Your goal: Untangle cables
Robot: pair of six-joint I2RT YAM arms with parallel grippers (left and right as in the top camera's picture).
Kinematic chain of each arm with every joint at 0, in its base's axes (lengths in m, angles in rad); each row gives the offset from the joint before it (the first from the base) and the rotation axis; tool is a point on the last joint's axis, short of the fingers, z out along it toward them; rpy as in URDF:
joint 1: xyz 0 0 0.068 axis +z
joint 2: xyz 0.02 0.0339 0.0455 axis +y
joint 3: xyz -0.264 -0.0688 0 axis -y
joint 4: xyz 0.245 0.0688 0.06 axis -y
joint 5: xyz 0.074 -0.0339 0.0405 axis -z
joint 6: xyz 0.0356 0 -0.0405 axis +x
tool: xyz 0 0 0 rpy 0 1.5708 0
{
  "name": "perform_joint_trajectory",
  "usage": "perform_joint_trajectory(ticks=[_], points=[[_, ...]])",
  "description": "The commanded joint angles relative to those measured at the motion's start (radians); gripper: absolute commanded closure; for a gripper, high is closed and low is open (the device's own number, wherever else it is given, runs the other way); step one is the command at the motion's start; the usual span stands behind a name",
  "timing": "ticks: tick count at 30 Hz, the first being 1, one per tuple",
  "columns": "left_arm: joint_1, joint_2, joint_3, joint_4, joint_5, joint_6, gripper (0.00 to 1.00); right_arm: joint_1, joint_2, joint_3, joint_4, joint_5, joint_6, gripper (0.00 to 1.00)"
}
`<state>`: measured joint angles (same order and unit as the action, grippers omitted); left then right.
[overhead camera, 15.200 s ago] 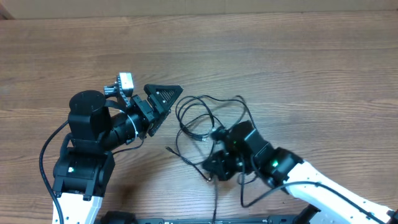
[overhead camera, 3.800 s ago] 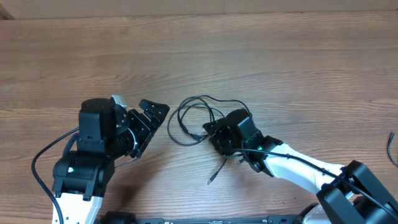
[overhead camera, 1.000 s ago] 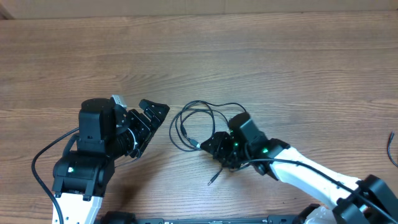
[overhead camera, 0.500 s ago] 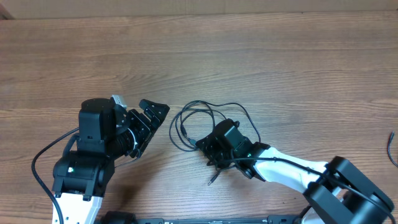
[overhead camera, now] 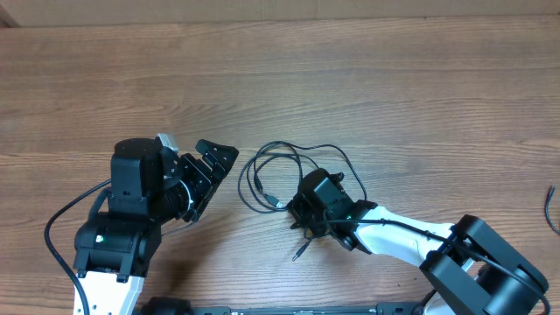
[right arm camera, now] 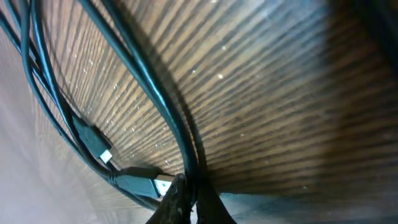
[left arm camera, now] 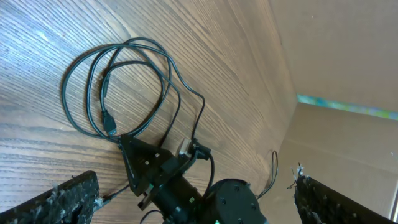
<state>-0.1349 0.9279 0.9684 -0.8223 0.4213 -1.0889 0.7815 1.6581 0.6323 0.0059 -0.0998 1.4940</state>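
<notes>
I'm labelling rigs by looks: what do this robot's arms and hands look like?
The left arm and right arm mix black joint housings with white links and trail thick black cords; the right shows a small green light. The left hand and right hand are black, with tapering fingers.

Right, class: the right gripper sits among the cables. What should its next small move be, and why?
Probably lift the right gripper slightly and draw it away from the loops, toward its own side. It is shut on the cables at the edge of their slack loops on the table, and the left gripper stands open, apart from them.
</notes>
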Motion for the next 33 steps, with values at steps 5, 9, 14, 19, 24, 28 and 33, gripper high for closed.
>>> perform_joint_trajectory(ticks=[5, 9, 14, 19, 24, 28, 33], points=[[0.005, -0.005, 0.01, 0.003, -0.011, 0.019, 0.0, 0.001, 0.023, -0.01, 0.006, -0.157, -0.198, 0.96], [0.005, -0.005, 0.01, 0.003, -0.011, 0.019, 0.0, -0.039, 0.0, -0.008, 0.054, -0.306, -0.312, 0.96], [0.005, -0.005, 0.01, 0.003, -0.011, 0.019, 0.0, -0.099, -0.115, -0.008, 0.023, -0.39, -0.43, 0.96], [0.005, -0.005, 0.01, 0.003, -0.011, 0.019, 0.0, -0.114, -0.314, -0.008, -0.041, -0.391, -0.472, 0.96], [0.005, -0.005, 0.01, 0.003, -0.011, 0.019, 0.0, -0.113, -0.546, -0.008, -0.126, -0.325, -0.482, 0.96], [0.005, -0.005, 0.01, 0.003, -0.011, 0.019, 0.0, -0.113, -0.686, -0.008, -0.249, -0.232, -0.482, 0.96], [0.005, -0.005, 0.01, 0.003, -0.011, 0.019, 0.0, -0.113, -0.803, -0.008, -0.384, -0.192, -0.482, 0.96]])
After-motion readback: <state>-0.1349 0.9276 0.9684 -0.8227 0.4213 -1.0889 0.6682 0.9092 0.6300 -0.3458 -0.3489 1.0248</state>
